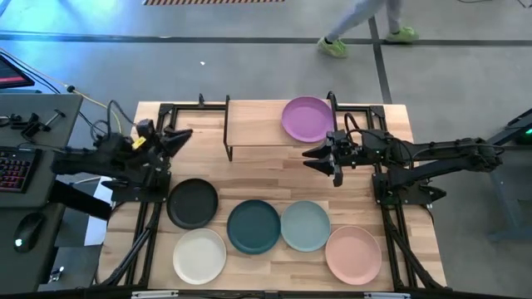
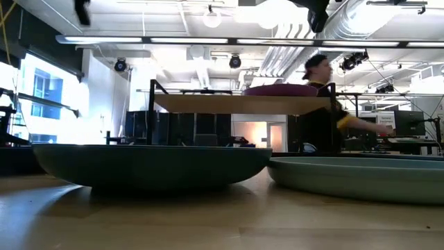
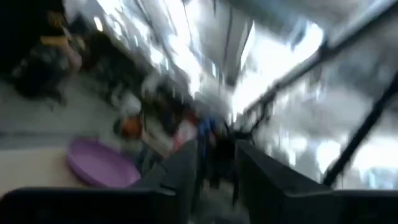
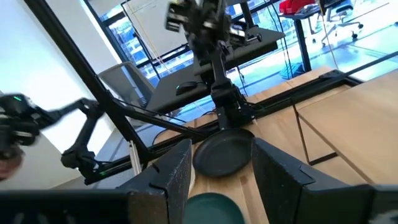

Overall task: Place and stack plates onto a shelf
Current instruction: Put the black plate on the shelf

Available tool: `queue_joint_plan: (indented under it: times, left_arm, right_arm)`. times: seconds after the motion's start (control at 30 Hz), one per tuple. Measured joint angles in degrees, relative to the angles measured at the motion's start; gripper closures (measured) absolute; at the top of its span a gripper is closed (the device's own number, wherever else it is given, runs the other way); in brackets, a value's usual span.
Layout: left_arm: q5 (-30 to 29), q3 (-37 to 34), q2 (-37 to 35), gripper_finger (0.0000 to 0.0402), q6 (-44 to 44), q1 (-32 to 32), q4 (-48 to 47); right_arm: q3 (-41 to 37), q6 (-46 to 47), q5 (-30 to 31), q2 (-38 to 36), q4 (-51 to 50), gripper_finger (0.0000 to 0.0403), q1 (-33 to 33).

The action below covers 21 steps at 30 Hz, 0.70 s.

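No writing is legible anywhere; the purple plate (image 1: 307,119) lies on the shelf (image 1: 253,123), the right hand (image 1: 321,155) just beside it gaping and empty, the left hand (image 1: 184,135), blurred, near its other end, fingers parted, holding nothing.

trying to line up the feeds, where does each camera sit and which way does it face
High view: above the table, straight down; shows both arms, the left gripper, the right gripper, the shelf and all six plates.
Low view: at tabletop height, level across to the shelf; dark teal plate close up, no gripper clearly seen.
Left wrist view: past its own fingers, blurred, toward the purple plate.
Right wrist view: past its own fingers toward the black plate.
Shared: the purple plate on the shelf shows in the high, low and left wrist views.
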Motion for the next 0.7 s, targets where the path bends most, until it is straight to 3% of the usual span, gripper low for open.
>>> queue_joint_plan:
  times: [0.2,0.37,0.43,0.57,0.7]
  left_arm:
    - [16.3,18.68,17.57,0.0229,-5.52,-4.89,-20.49]
    - [21.31,28.05,29.53,0.0221,-17.3,-11.52,-45.54]
    - [21.63,28.32,32.6,0.022,-25.55,-14.59,-53.5]
    - [21.59,24.4,37.37,0.022,-40.49,-22.34,-60.61]
    - [22.11,19.45,41.63,0.022,-44.61,-30.56,-59.34]
  right_arm:
    - [0.02,-0.6,-0.01,0.0,-1.37,0.0253,0.0]
    - [0.02,-0.46,0.0,0.0,-4.52,0.0253,0.0]
    - [0.02,-0.48,0.0,0.0,-5.63,0.0253,0.0]
    - [0.04,-1.01,0.0,0.0,-7.68,0.0253,0.0]
    - [0.04,-2.86,0.01,0.0,-9.96,0.0253,0.0]
